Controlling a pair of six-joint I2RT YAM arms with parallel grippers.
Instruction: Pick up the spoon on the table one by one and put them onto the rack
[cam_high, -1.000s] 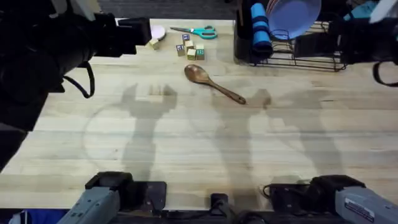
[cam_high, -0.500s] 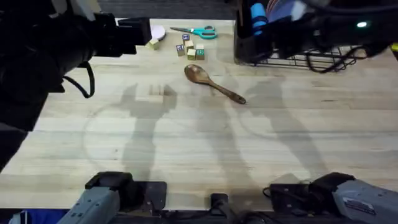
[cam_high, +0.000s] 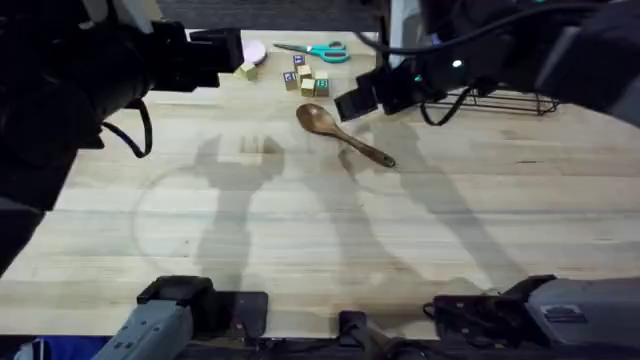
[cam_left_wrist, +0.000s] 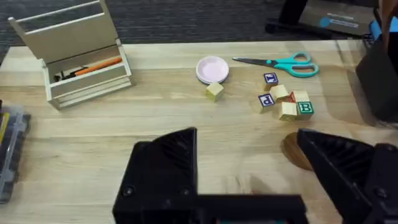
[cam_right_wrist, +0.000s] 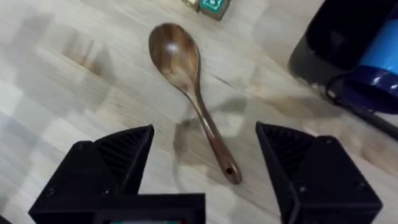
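Now smooth dark wooden spoon (cam_right_wrist: 186, 81) w/ oval bowl, tapering handle.

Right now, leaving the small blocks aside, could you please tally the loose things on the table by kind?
wooden spoon: 1
scissors: 1
pink dish: 1
wooden toolbox: 1
plastic case: 1
rack with black holder: 1
Total: 6

Your right arm reaches in from the far right across the back of the table, its gripper (cam_high: 362, 103) hanging low with the fingers (cam_right_wrist: 112, 163) spread wide. Your left arm is raised close under the overhead camera at the left, large and dark, its gripper (cam_left_wrist: 249, 174) parted too, pointing forward.
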